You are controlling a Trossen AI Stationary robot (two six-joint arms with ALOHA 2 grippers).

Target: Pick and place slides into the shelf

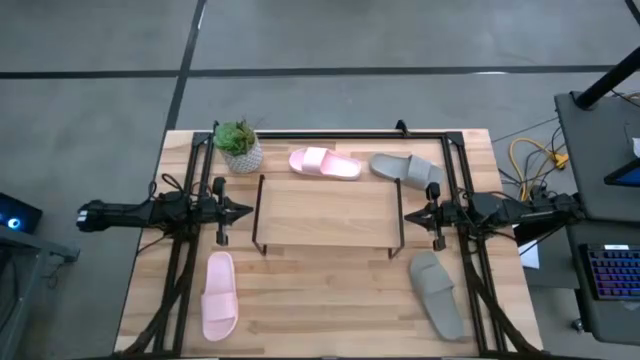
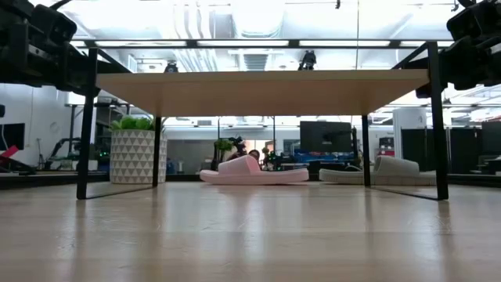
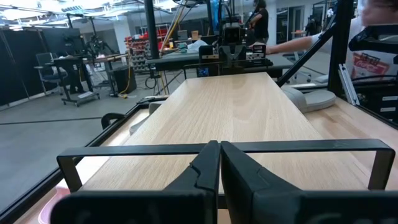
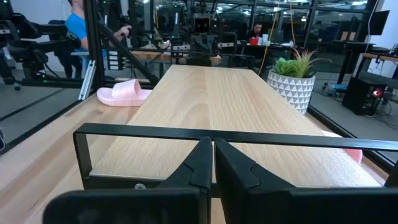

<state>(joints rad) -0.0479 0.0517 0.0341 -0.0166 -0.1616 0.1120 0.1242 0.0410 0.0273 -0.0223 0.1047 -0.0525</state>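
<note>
Four slides lie on the table [image 1: 330, 300], none on the shelf [image 1: 325, 212] yet; by my reading the task has not begun and all four remain to be placed. Shelf stands mid-table, long axis running side to side between the two arms, its wooden board bare. Pink slide [image 1: 325, 163] and grey slide [image 1: 407, 168] lie just behind the shelf, both lengthwise roughly side to side, the grey one slightly angled. Second grey slide [image 1: 436, 293] sits in front toward the right arm, long axis front to back, tilted. Second pink slide [image 1: 219, 295] sits in front toward the left arm, long axis front to back. Potted plant [image 1: 239, 146] stands at the shelf's rear left corner. Left gripper [image 3: 219, 163] hangs at the shelf's left end, fingers pressed together, holding nothing. Right gripper [image 4: 212, 158] hangs at the right end, likewise pressed together and empty.
</note>
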